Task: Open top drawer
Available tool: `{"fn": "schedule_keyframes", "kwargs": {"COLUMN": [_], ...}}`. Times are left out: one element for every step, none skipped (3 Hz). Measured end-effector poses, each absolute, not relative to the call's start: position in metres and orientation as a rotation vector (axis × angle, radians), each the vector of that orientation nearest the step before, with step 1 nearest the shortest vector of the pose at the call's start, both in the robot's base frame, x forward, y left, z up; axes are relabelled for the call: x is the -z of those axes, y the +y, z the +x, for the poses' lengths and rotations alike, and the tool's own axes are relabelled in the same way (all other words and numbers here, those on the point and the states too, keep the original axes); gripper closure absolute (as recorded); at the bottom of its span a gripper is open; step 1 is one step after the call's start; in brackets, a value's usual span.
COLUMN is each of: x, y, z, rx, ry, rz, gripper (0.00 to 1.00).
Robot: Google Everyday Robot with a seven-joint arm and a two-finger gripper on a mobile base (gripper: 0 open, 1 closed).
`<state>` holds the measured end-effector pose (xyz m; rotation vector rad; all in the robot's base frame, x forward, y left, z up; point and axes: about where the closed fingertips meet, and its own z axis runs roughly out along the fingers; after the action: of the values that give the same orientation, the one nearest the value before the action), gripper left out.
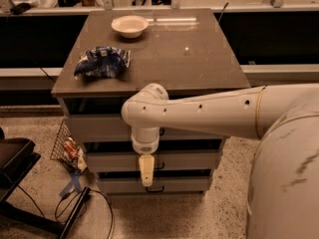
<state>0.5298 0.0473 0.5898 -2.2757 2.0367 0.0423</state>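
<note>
Top drawer [94, 128]: uppermost and tallest of three grey fronts in the cabinet, directly under the brown tabletop [199, 68]. Front panel facing the camera, roughly in line with the two fronts below, a dark gap beneath it. Middle of the panel hidden behind the white arm [209, 116] reaching across from the right.

Gripper [146, 179]: hanging from the arm's wrist, pointing straight down, lower than the top drawer and in front of the middle drawer [109, 162], tip over the front of the bottom drawer [119, 184]. Open or closed: cannot tell. Contact with either front: cannot tell.

Small black bar handles visible on the middle and bottom drawers, just right of the gripper.

On the tabletop: white bowl [129, 25] near the far edge, contents not discernible; crumpled blue snack bag [102, 62] at the front left, well apart from the bowl.

On the floor left of the cabinet: wire basket [59, 142] leaning against the side, colourful packets [71, 149] inside. Nearby, black cables [75, 203] and strips of blue tape [74, 183].
</note>
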Motion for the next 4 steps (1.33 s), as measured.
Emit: {"fn": "schedule_keyframes", "kwargs": {"x": [-0.590,-0.594,-0.612,-0.638], "y": [0.047,0.047,0.043,0.041], "z": [0.530,0.529,0.526,0.517], "rx": [-0.042,-0.031,0.022,0.101], "ry": [2.037,2.036,2.034,2.046], "rz": [-2.276,-2.273,-2.259,-2.243], "gripper": [0.00,0.25,0.48,0.72]}}
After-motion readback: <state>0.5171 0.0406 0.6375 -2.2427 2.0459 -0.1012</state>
